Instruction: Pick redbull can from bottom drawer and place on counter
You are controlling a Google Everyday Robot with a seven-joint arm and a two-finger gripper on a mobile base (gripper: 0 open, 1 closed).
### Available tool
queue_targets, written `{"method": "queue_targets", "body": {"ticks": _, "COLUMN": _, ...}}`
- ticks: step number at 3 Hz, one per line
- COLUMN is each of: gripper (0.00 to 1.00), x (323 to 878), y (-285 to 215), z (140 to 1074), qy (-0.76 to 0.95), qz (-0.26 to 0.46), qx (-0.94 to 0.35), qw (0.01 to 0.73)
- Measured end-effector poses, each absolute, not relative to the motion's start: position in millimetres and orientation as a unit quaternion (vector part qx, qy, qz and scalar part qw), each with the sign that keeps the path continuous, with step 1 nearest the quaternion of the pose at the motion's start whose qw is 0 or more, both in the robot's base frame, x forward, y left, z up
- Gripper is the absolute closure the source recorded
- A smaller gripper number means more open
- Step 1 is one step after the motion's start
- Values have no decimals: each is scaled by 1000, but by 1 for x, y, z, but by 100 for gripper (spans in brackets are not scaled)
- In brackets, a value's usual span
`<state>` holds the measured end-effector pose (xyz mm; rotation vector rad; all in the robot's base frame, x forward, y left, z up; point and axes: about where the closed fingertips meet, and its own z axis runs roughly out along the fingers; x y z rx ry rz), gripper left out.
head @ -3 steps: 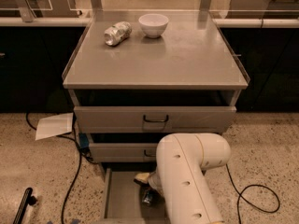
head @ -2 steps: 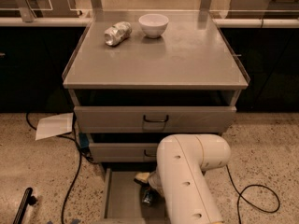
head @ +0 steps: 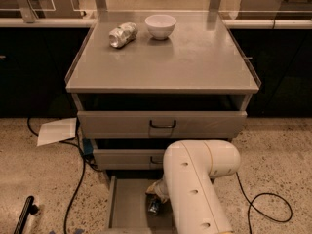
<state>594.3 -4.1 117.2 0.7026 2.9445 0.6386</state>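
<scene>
The bottom drawer (head: 127,206) is pulled open at the foot of the cabinet, its flat grey floor showing. My white arm (head: 195,189) reaches down into it. The gripper (head: 156,195) is mostly hidden behind the arm, low over the drawer's right half. A small blue-and-silver piece of the redbull can (head: 154,208) shows right under the gripper, in the drawer. Whether the gripper touches it is hidden. The counter (head: 195,62) is the broad grey top of the cabinet.
A dented all-silver can (head: 123,34) lies on its side at the counter's back left, with a white bowl (head: 160,26) beside it. The two upper drawers (head: 162,125) are closed. Cables (head: 265,206), a paper sheet (head: 57,130) and a black tool (head: 22,218) lie on the floor.
</scene>
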Motion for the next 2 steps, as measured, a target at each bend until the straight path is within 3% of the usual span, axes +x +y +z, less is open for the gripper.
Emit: {"method": "queue_targets", "body": {"ticks": 2, "gripper": 88, "x": 594, "y": -4, "z": 117, "qy": 951, "qz": 206, "qx": 227, "qw": 24}}
